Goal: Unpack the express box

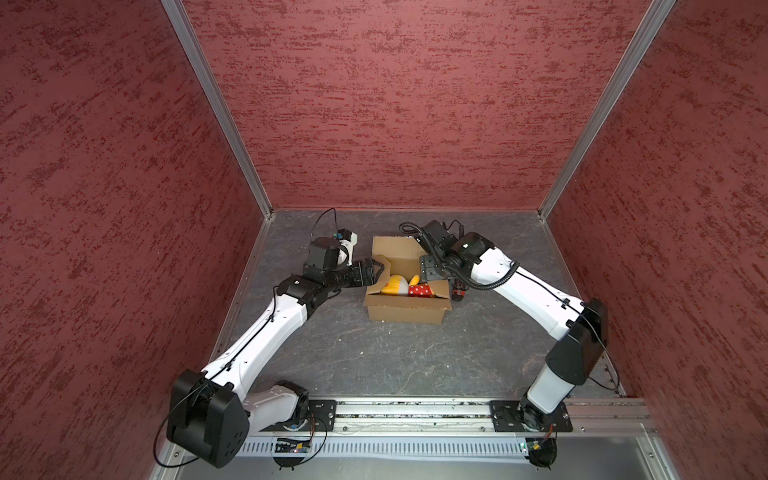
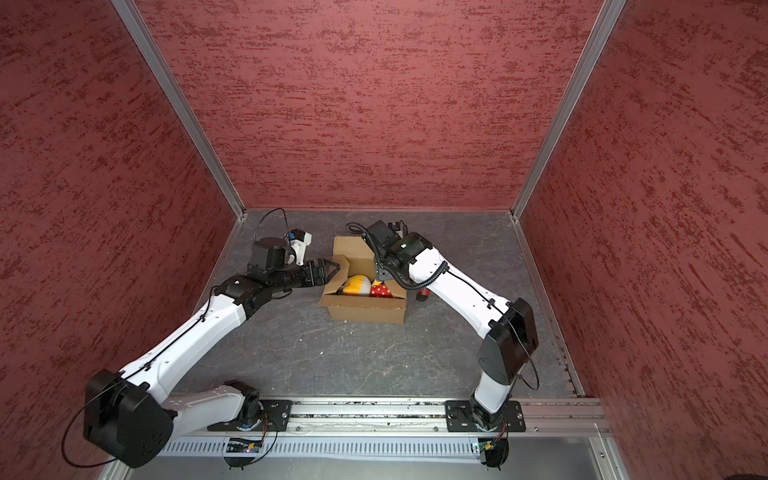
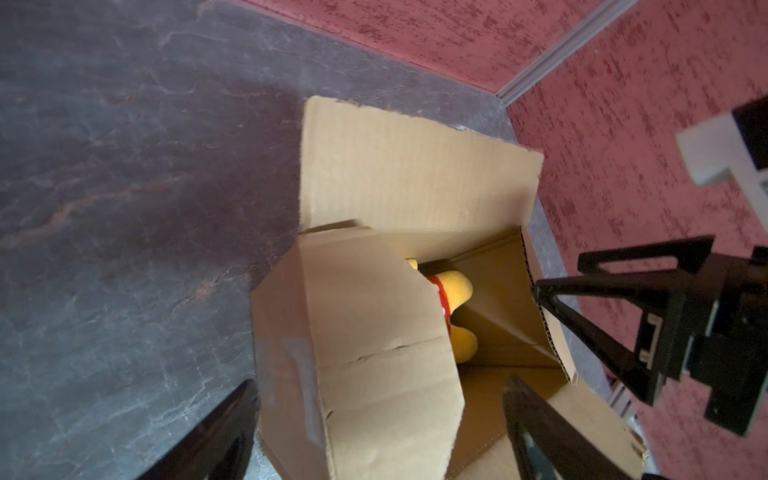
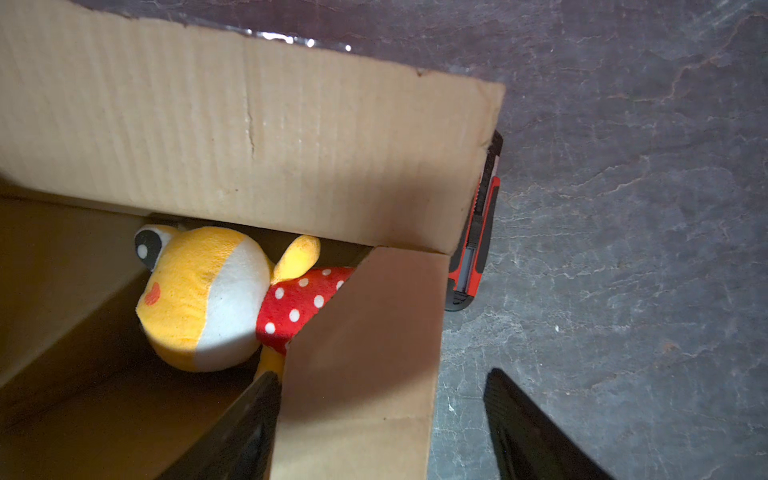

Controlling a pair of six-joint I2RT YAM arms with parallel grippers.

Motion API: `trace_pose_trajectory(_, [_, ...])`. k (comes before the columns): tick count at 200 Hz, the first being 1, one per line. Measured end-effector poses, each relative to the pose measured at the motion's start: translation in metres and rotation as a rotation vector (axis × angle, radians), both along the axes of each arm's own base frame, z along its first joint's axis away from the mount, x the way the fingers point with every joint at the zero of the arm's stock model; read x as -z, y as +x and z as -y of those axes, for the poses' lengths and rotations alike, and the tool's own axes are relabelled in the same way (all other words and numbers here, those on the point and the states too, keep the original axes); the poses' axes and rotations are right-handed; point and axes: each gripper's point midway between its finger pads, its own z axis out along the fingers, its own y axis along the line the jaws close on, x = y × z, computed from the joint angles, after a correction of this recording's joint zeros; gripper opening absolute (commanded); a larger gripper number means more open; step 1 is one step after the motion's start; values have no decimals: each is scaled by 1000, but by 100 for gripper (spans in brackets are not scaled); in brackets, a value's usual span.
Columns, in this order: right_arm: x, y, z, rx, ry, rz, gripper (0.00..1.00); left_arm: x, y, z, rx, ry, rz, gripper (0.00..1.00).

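1. express box [image 1: 405,309]: sitting between my 2 arms, flaps raised, plush toy [image 1: 395,286] lying inside.
2. left claw [image 3: 380,384], right claw [image 4: 382,374]: both gaping, straddling opposite end flaps.
3. Risk I am weighing: tugging either flap dragging the light box; my right finger [image 4: 249,432] snagging the toy.

a robot lab's enclosed test cell: red textured wall panels [image 1: 395,104] set in aluminium corner posts [image 1: 218,108] box in a grey stone-look floor [image 1: 395,357], and an aluminium rail [image 1: 415,409] along the front edge carries the left arm [image 1: 257,336] and the right arm [image 1: 536,286] on black base plates [image 1: 328,415].
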Motion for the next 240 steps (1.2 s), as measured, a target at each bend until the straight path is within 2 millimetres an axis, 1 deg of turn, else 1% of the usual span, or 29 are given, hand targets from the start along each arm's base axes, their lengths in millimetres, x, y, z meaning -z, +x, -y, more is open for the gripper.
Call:
trace_pose_trajectory(18, [2, 0, -1, 1, -2, -4, 81, -4, -4, 8, 24, 19, 8, 100])
trace_pose_trajectory(37, [5, 0, -2, 1, -6, -9, 82, -3, -8, 16, 49, 56, 6, 100])
trace_pose_trajectory(82, [8, 2, -3, 4, -7, -13, 84, 13, -16, 28, 75, 191, -20, 100])
trace_pose_trajectory(111, [7, 3, -5, 4, 4, -7, 85, 23, -16, 27, 54, 310, -25, 100])
trace_pose_trajectory(154, [6, 5, -7, 3, 14, 0, 86, 26, -9, 32, 39, 444, 7, 100])
trace_pose_trajectory(178, [10, 6, -8, 5, 9, -6, 86, 31, -7, 33, 29, 508, 17, 100])
trace_pose_trajectory(214, [23, 8, -10, 8, -12, -30, 87, 32, -5, 27, 3, 583, 39, 100])
trace_pose_trajectory(240, [25, 8, -10, 11, -16, -33, 87, 31, -2, 20, -29, 621, 51, 100])
